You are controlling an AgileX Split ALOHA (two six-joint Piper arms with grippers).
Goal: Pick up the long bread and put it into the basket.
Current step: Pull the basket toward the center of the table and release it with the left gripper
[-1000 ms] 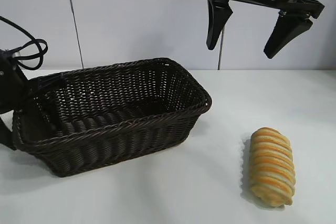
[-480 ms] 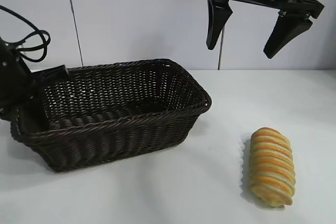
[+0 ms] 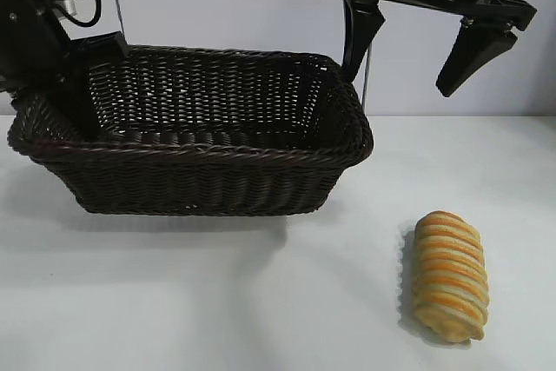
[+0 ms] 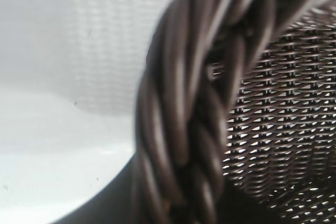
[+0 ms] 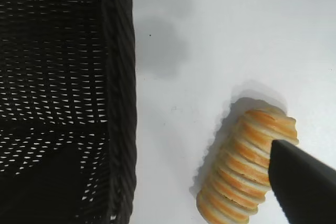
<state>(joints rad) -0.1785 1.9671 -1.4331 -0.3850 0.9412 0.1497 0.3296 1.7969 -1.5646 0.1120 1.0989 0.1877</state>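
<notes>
With the left gripper (image 3: pixel 74 71) clamped narrow on the rim of the basket (image 3: pixel 208 175), the whole basket lifted off the table, and the right gripper (image 3: pixel 417 36) wide high above, the long bread (image 3: pixel 449 274) near the table's front right corner lies untouched, so the basket could slip.

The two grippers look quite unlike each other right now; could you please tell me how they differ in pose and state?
The left gripper is closed on the basket at its left rim, while the right gripper holds nothing. Left's jaws are pinched nearly together; right's are spread wide. Left sits low at basket height; right hangs high, beyond the long bread. Both point steeply downward.
</notes>
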